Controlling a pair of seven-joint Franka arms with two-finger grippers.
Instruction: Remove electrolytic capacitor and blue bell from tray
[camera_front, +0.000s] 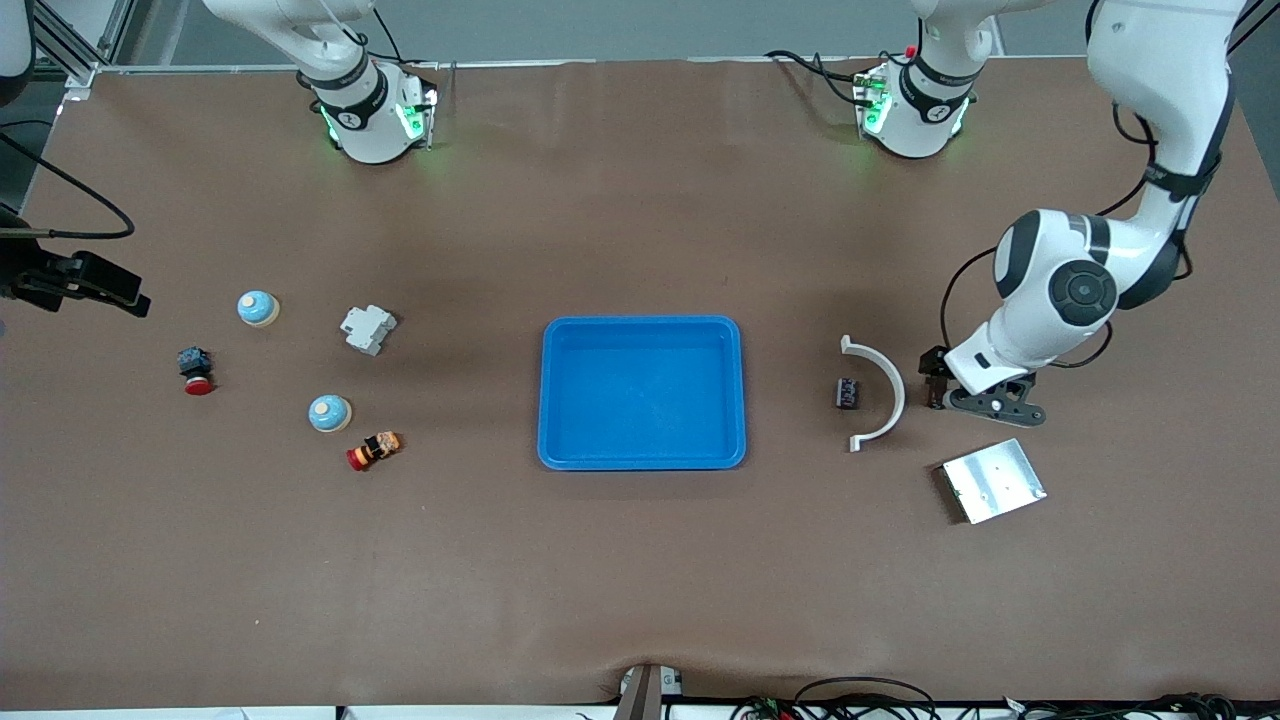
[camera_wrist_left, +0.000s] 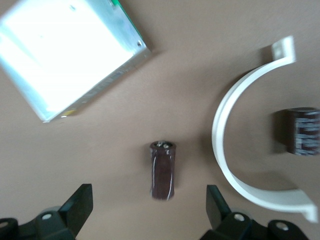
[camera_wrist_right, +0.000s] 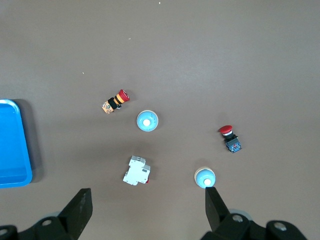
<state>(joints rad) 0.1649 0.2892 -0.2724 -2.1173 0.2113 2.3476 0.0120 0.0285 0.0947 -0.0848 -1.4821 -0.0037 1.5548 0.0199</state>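
A dark brown capacitor (camera_wrist_left: 163, 170) lies on its side on the brown table, free between the spread fingers of my left gripper (camera_wrist_left: 150, 202), which hangs low over it and is open. A second capacitor (camera_front: 848, 392) (camera_wrist_left: 303, 131) lies inside the curve of a white bracket (camera_front: 885, 395) (camera_wrist_left: 240, 150). In the front view the left gripper (camera_front: 935, 388) sits beside that bracket, toward the left arm's end. Two blue-and-white bells (camera_front: 258, 308) (camera_front: 329, 413) stand near the right arm's end. My right gripper (camera_wrist_right: 147, 205) waits high above them, open and empty, one fingertip over a bell (camera_wrist_right: 204, 177).
A blue tray (camera_front: 642, 325) (camera_wrist_right: 12, 145) sits mid-table with nothing in it. A metal box (camera_front: 992, 480) (camera_wrist_left: 65, 55) lies nearer the front camera than the left gripper. Near the bells are a white breaker (camera_front: 368, 328), a blue-based red button (camera_front: 196, 370) and an orange one (camera_front: 374, 450).
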